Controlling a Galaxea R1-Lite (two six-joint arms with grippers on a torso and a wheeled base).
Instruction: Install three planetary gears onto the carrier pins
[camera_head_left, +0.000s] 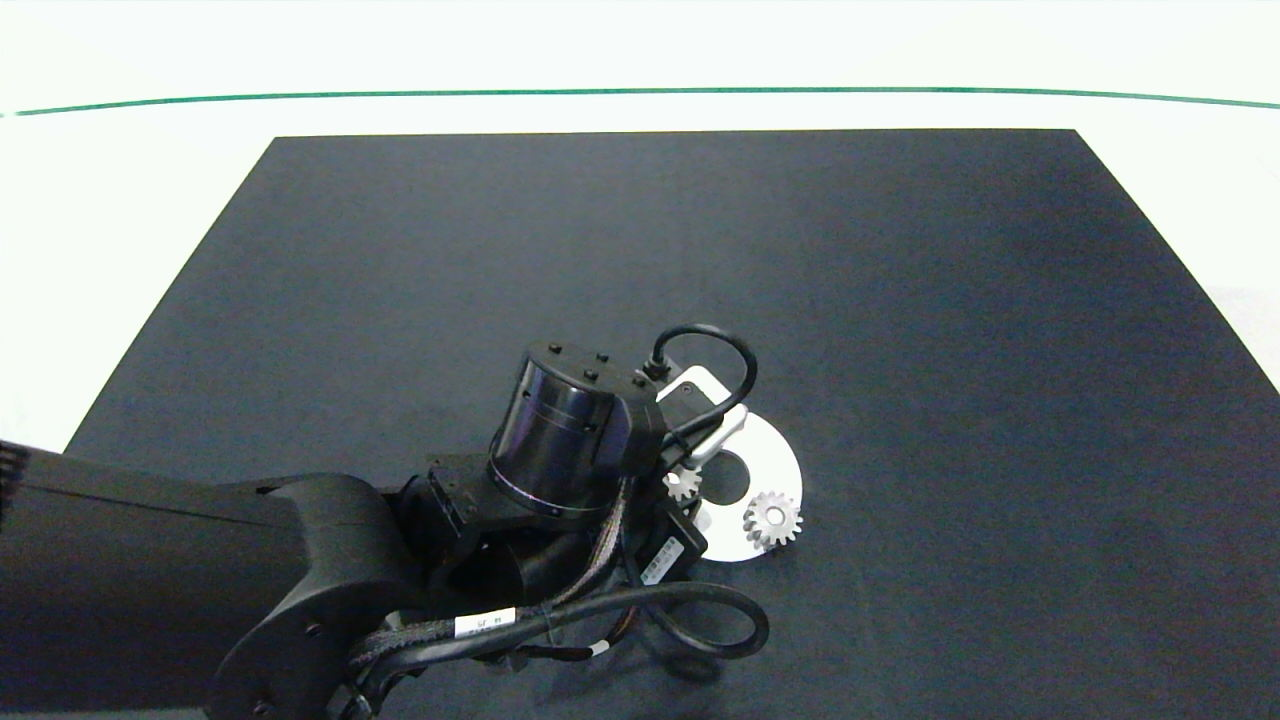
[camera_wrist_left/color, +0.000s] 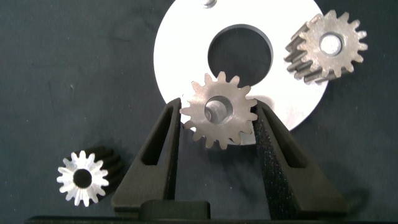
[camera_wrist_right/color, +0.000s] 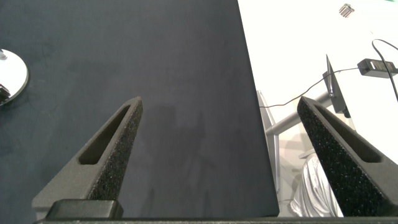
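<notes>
The white carrier disc (camera_wrist_left/color: 180, 62) lies on the black mat, also seen in the head view (camera_head_left: 775, 460). One planetary gear (camera_wrist_left/color: 326, 46) sits on a carrier pin at the disc's rim (camera_head_left: 772, 518). My left gripper (camera_wrist_left/color: 217, 115) is shut on a second gear (camera_wrist_left/color: 219, 111), held flat just over the disc's edge beside the centre hole (camera_head_left: 682, 484). A bare carrier pin (camera_wrist_left/color: 208, 3) barely shows at the disc's far rim. The third gear (camera_wrist_left/color: 84, 178) lies on the mat off the disc, hidden under the arm in the head view. My right gripper (camera_wrist_right/color: 217, 102) is open and empty, away from the work.
The black mat (camera_head_left: 900, 300) covers the white table, with its edge under the right gripper (camera_wrist_right/color: 249, 93). A slice of the disc (camera_wrist_right/color: 9, 74) shows in the right wrist view. Cables (camera_head_left: 700, 620) loop from the left arm (camera_head_left: 300, 560).
</notes>
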